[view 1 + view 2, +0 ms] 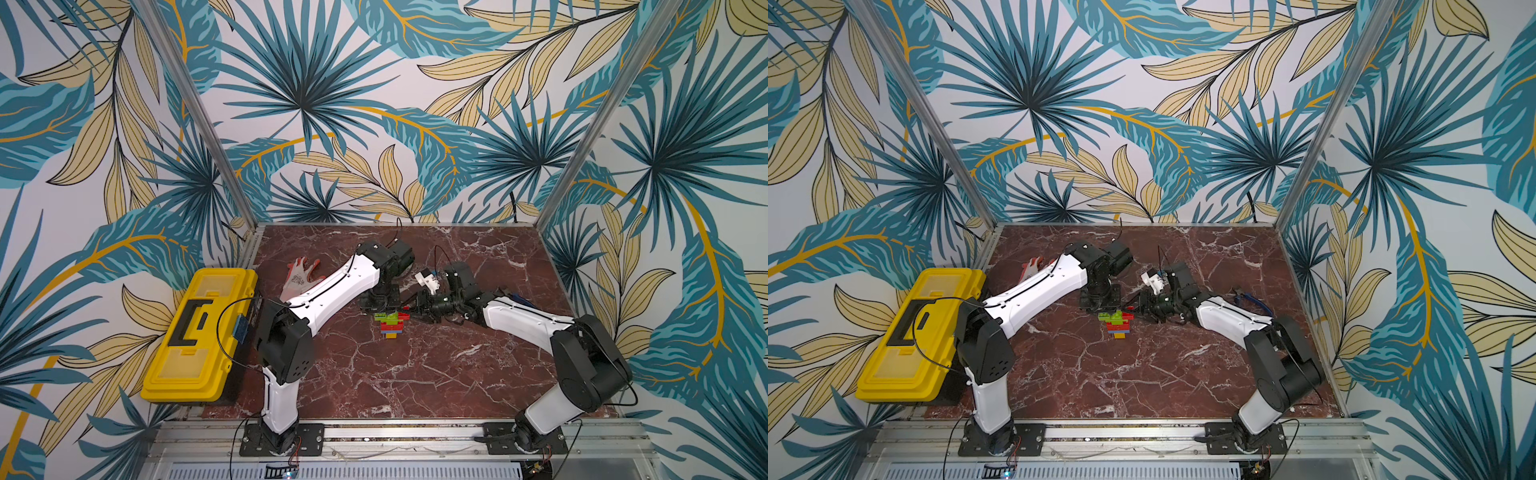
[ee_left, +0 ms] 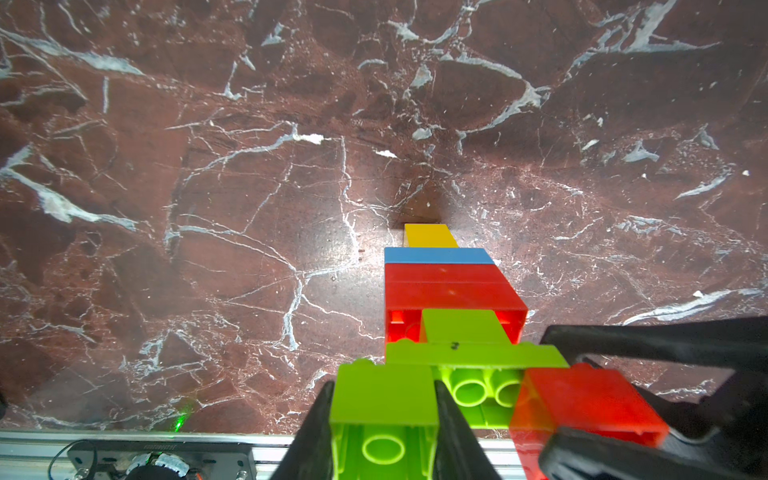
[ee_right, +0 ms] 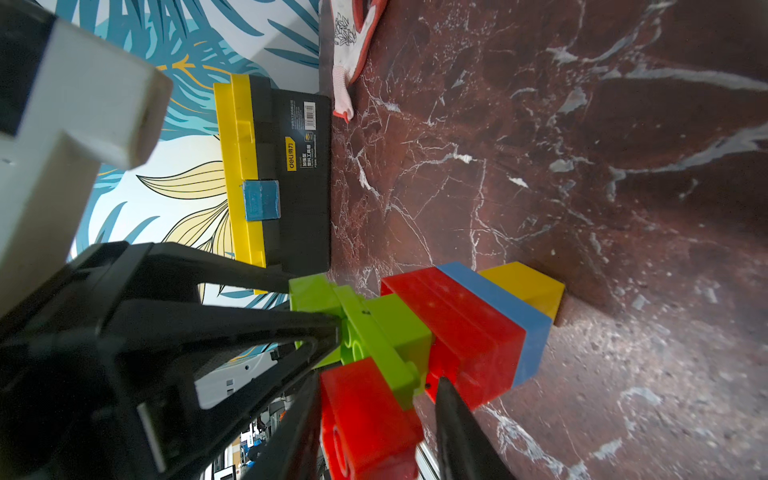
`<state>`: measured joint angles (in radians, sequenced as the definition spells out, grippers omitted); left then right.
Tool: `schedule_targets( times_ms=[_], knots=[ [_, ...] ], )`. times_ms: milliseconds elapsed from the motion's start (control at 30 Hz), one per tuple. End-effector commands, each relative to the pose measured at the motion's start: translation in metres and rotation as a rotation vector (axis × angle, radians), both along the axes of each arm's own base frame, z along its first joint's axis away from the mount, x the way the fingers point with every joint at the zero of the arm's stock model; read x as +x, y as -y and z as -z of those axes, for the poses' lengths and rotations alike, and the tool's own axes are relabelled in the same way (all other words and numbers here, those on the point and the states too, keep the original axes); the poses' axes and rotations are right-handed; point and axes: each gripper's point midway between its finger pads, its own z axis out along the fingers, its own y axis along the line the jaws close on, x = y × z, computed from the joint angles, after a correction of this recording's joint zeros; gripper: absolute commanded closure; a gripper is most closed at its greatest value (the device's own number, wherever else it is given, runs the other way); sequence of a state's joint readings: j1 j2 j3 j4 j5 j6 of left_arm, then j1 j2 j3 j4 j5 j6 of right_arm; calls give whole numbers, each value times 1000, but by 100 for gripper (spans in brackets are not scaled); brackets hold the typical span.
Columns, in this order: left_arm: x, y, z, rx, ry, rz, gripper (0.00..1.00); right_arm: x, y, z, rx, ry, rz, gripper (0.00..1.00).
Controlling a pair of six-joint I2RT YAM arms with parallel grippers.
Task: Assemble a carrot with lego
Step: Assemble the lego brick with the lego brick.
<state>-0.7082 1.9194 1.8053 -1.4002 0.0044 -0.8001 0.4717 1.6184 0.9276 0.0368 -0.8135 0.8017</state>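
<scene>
While the carrot (image 2: pixel 451 286) rests on veined marble (image 2: pixel 208 166) | left fingers (image 2: pixel 311 436) clamp glossy green brick (image 2: pixel 384 399) | right fingers (image 3: pixel 457 424) pinch red brick (image 3: pixel 365 407)

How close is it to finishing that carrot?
Nearly done: the carrot has yellow, blue, red and green layers joined. The left end effector grips a green brick; the right end effector holds a red brick beside it. Left: likely pressing that home.

Both top views look steeply down from the front over the whole table (image 1: pixel 415 374). Both wrist cameras sit close to the carrot (image 2: pixel 449 291), which all views share.
</scene>
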Motion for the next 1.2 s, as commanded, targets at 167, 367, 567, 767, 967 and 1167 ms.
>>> schedule_targets(
  times_ms=[167, 367, 567, 767, 967, 1167],
  knots=[
    [-13, 12, 22, -7, -100, 29, 77, -26, 23, 53, -190, -131, -4, 57],
    [-13, 12, 17, -15, -87, 33, 67, -22, 21, 39, -171, -110, 4, 57],
    [-13, 11, 13, -20, -77, 36, 62, -21, 20, 32, -166, -103, 7, 57],
    [-12, 11, 11, -26, -72, 38, 53, -19, 18, 28, -156, -95, 7, 56],
    [-11, 8, 6, -31, -64, 32, 50, -14, 14, 15, -129, -71, -1, 53],
    [-10, 7, 2, -38, -55, 31, 47, -8, 9, -2, -103, -34, -11, 48]
  ],
)
